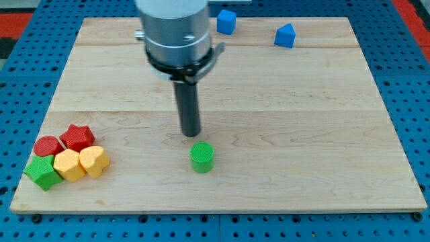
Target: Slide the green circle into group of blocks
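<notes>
The green circle [201, 157] stands on the wooden board [282, 134] near the view's bottom, a little left of centre. My tip [191, 134] is just above it and slightly to its left, with a small gap between them. The group of blocks lies at the bottom left: a red circle [48, 146], a red star [77, 137], a green star [41, 171], a yellow hexagon [68, 165] and a yellow heart-like block [94, 160], all packed close together.
Two blue blocks sit at the view's top: a blue cube [226, 21] beside the arm's body and a blue triangular block [285, 35] to its right. The board lies on a blue perforated surface [416, 101].
</notes>
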